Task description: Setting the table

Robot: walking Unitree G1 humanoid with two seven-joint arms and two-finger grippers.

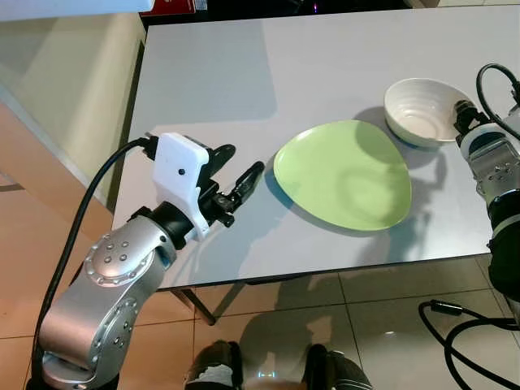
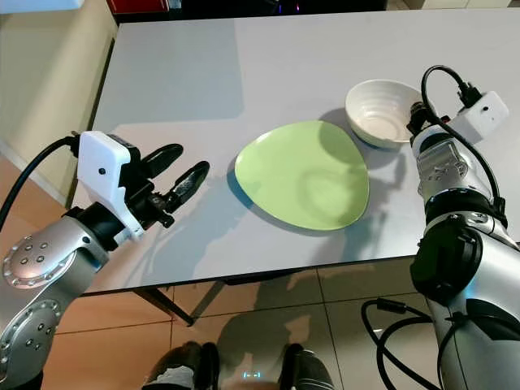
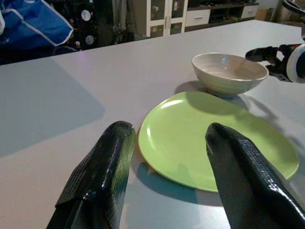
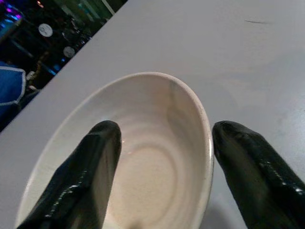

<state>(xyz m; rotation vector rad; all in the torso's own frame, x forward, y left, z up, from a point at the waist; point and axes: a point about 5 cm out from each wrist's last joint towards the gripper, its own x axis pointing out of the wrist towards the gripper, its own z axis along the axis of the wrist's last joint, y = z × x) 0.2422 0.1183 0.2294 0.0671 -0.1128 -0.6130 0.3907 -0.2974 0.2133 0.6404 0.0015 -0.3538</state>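
1. Right gripper (image 4: 162, 171): fingers spread wide, holding nothing. It sits at the near rim of the white bowl (image 2: 379, 111); in the right wrist view one finger hangs over the bowl's inside and the other just outside the rim, so the rim lies between them. Can't tell whether either finger touches it.
2. Left gripper (image 2: 180, 180): also wide open and empty, low over the grey table (image 1: 244, 81), pointed at the green plate (image 1: 343, 173). The plate's edge is just ahead of its fingertips, not touching.
3. Layout: the plate lies flat near the table's front edge. The bowl is upright on the table just beyond the plate's far right side; whether they touch is unclear.
4. Step in hand, my read: the right arm is lined up for a rim pinch on the bowl; the left is standing by at the plate.
5. Next move calls for closing on the bowl wall, lifting it clear, and setting it on or beside the plate. A rim pinch is liable to tilt, so keep the lift level.
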